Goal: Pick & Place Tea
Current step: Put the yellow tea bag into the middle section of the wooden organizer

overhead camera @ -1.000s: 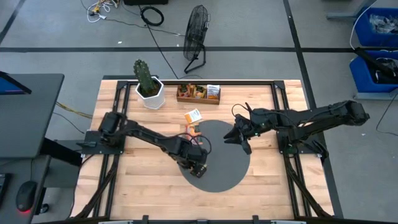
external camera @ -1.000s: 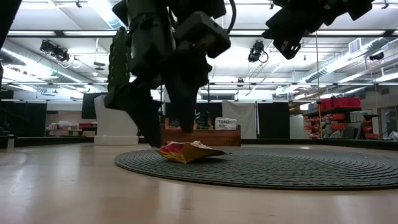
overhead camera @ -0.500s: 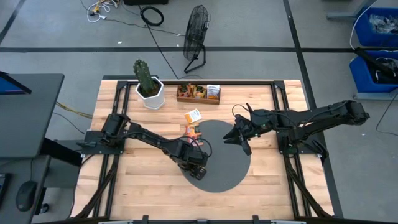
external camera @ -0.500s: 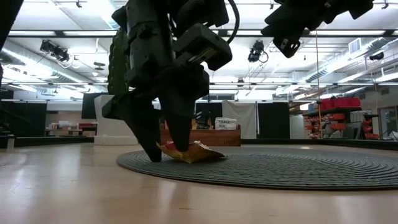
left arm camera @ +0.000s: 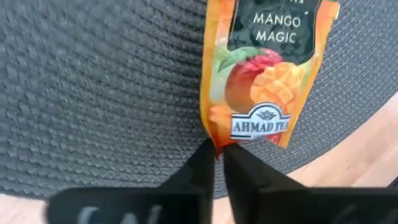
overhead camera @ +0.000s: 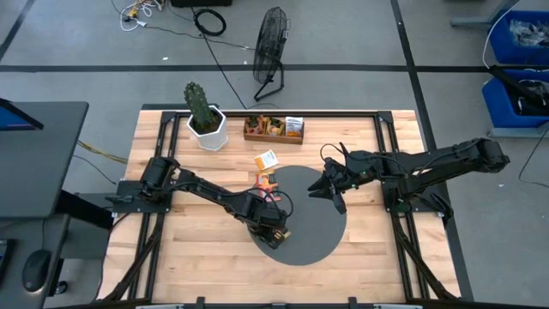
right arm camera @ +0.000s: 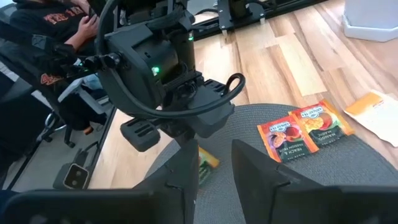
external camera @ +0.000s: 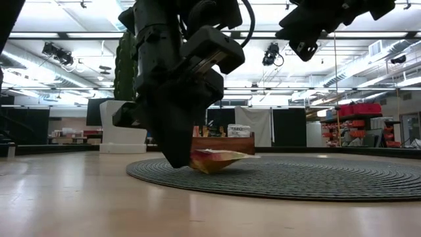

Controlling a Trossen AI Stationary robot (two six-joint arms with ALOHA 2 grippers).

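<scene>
Butcher-block table (overhead camera: pixel 180 257) under a grey woven disc (overhead camera: pixel 326 232) is your stage: your left gripper (left arm camera: pixel 217 163) has its jaws pinched shut on the edge of an orange mango tea sachet (left arm camera: pixel 264 81) near the disc's left rim. Two more sachets (right arm camera: pixel 305 130) lie farther back. Your right gripper (overhead camera: pixel 330 190) hovers above, half-parted, holding nothing.

Two dark jointed arms, black looping cables, a green light on the left claw (right arm camera: pixel 189 163).
</scene>
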